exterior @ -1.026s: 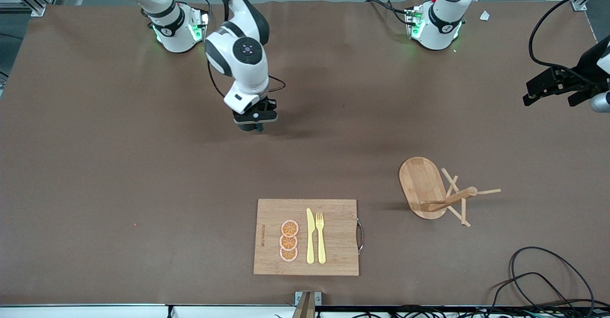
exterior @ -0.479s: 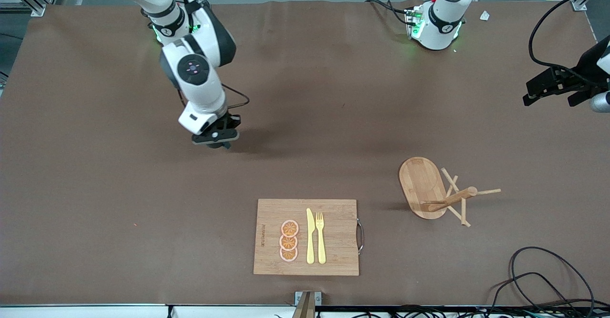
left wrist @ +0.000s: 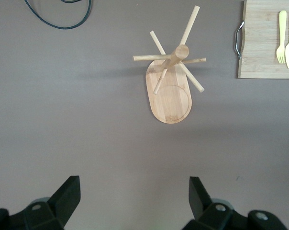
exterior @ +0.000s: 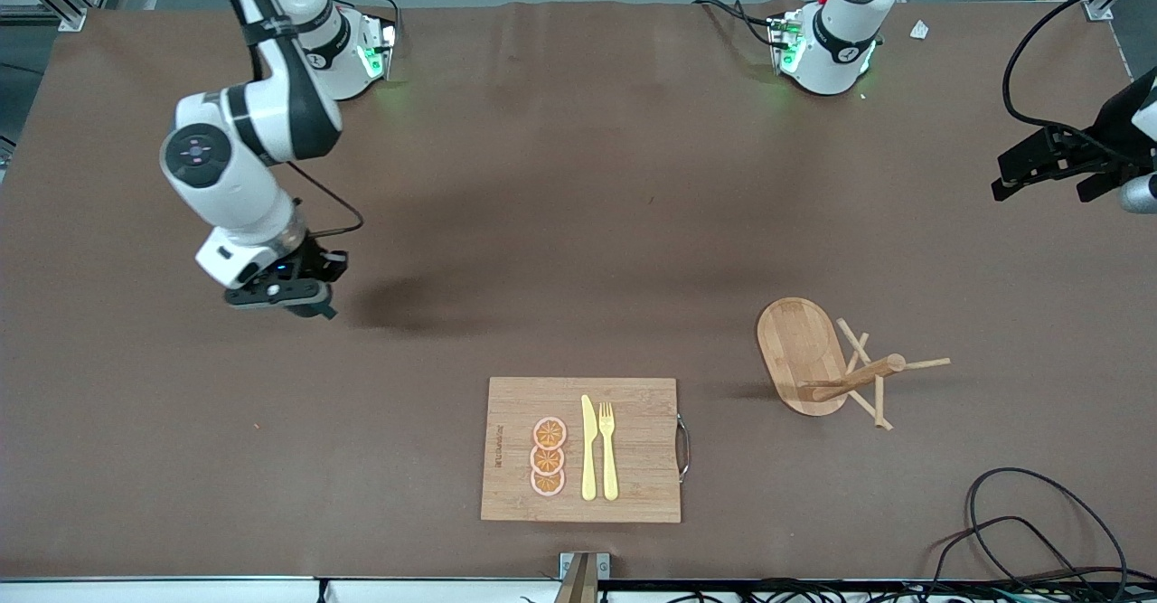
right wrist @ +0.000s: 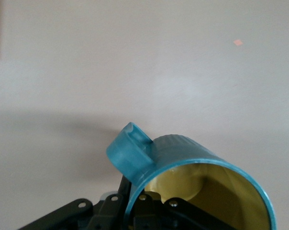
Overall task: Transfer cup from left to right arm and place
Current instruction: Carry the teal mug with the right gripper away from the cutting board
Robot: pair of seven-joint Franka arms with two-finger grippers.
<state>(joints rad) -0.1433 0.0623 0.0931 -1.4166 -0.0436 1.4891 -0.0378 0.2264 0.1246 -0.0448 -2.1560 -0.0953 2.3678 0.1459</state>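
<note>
The cup (right wrist: 202, 165) is dark teal with a mustard-yellow inside and a small handle (right wrist: 130, 154). My right gripper (right wrist: 140, 203) is shut on its rim wall, one finger inside and one outside. In the front view the right gripper (exterior: 287, 297) hangs over bare table toward the right arm's end, and only a teal sliver of the cup (exterior: 314, 311) shows beneath it. My left gripper (exterior: 1039, 189) waits at the left arm's end of the table. Its jaws stand wide apart and empty in the left wrist view, above bare table (left wrist: 133, 196).
A wooden peg stand (exterior: 827, 359) on an oval base stands toward the left arm's end, also in the left wrist view (left wrist: 169, 91). A bamboo cutting board (exterior: 633, 404) holds three orange slices, a yellow knife and a fork. Black cables (exterior: 1021, 522) lie at the near corner.
The right arm has swung with the cup from over the table's middle toward the right arm's end, ending lower in the front view. The left arm has not moved.
</note>
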